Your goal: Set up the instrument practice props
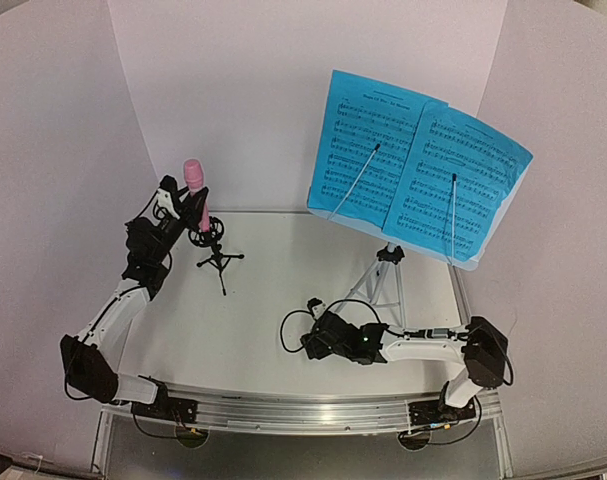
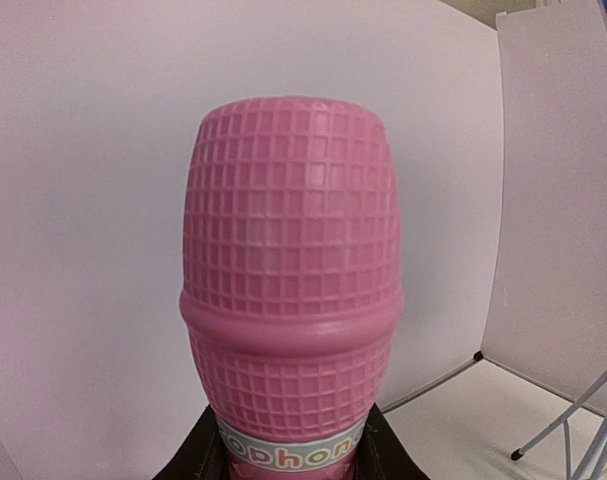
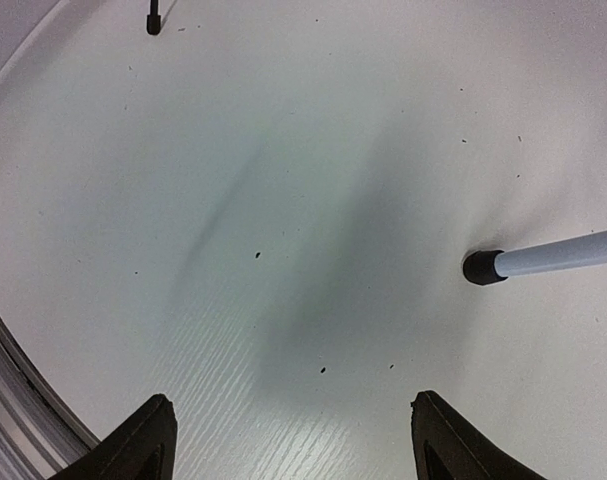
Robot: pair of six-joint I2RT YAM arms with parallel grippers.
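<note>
The pink stick microphone (image 1: 194,183) stands tilted at the back left, its lower end at the clip of the small black tripod mic mount (image 1: 219,258). My left gripper (image 1: 186,208) is shut on the microphone's body. In the left wrist view the microphone's gridded head (image 2: 291,270) fills the frame, with a black finger (image 2: 195,455) on each side of it. The silver tripod music stand (image 1: 385,275) stands at the back right and holds two blue sheet-music pages (image 1: 418,165) on its desk. My right gripper (image 1: 318,337) is open and empty, low over the table in front of the stand.
White walls close the table at the back and both sides. A metal rail (image 1: 303,408) runs along the near edge. In the right wrist view a stand leg's black foot (image 3: 482,267) rests on the table to the right, and another black foot (image 3: 153,22) shows at the top left.
</note>
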